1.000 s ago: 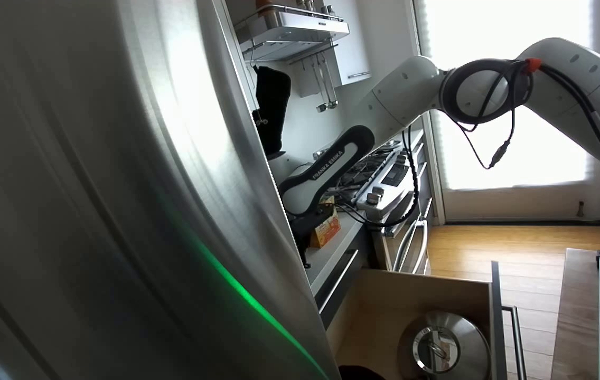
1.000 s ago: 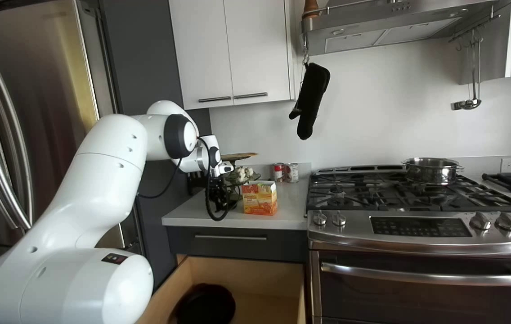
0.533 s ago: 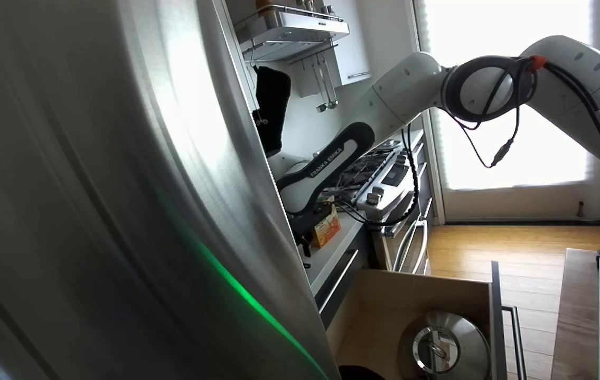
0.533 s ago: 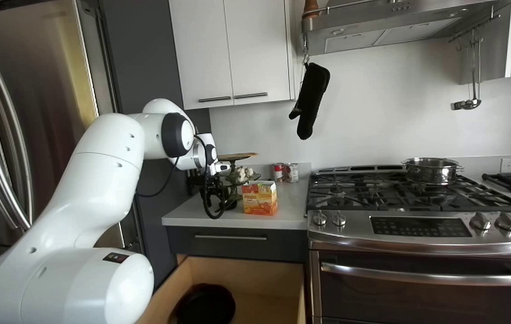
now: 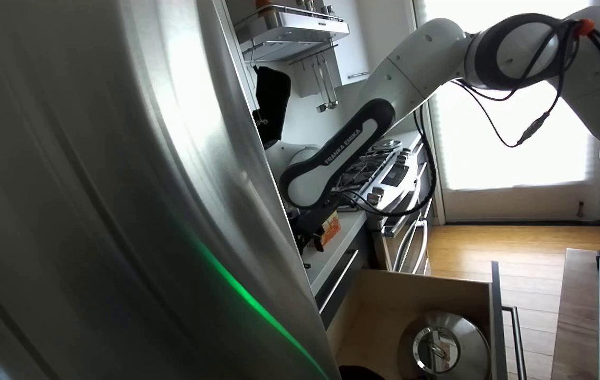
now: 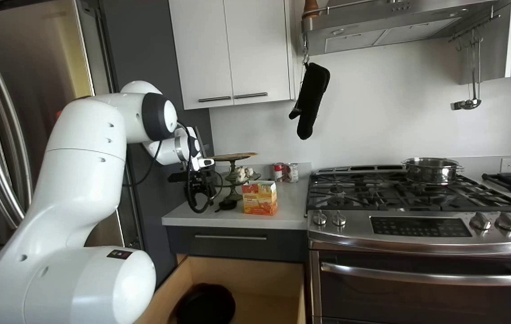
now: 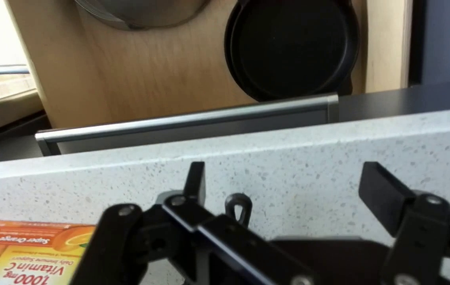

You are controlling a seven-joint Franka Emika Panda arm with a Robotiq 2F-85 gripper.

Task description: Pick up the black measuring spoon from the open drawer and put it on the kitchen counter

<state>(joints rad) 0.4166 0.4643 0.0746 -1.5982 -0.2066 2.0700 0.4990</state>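
at the left of an exterior view, a steel refrigerator [image 6: 35,63] is partly covered by the white robot arm [image 6: 84,189], from which the gripper [image 7: 284,178] is suspended over the left end of the kitchen counter [image 6: 292,202]. in the wrist view, the fingers [image 7: 383,198] are spread wide apart and nothing is gripped between them. below the counter, a black pan [image 6: 206,306] is contained in the open drawer [image 6: 264,306], where a steel lid [image 5: 445,345] is also seen. on the counter, just right of the gripper and beside the foot of a tiered stand [image 6: 234,192], the black measuring spoon [image 6: 227,205] is seen lying; in the wrist view, its looped handle end is shown through the gap between the fingers, the rest being hidden behind the gripper. farther right, an orange vitamin box [image 6: 260,199] and two cans [image 6: 291,173] are placed, followed by a black gas hob [image 6: 363,199], on which a steel pot [image 6: 431,173] is set.
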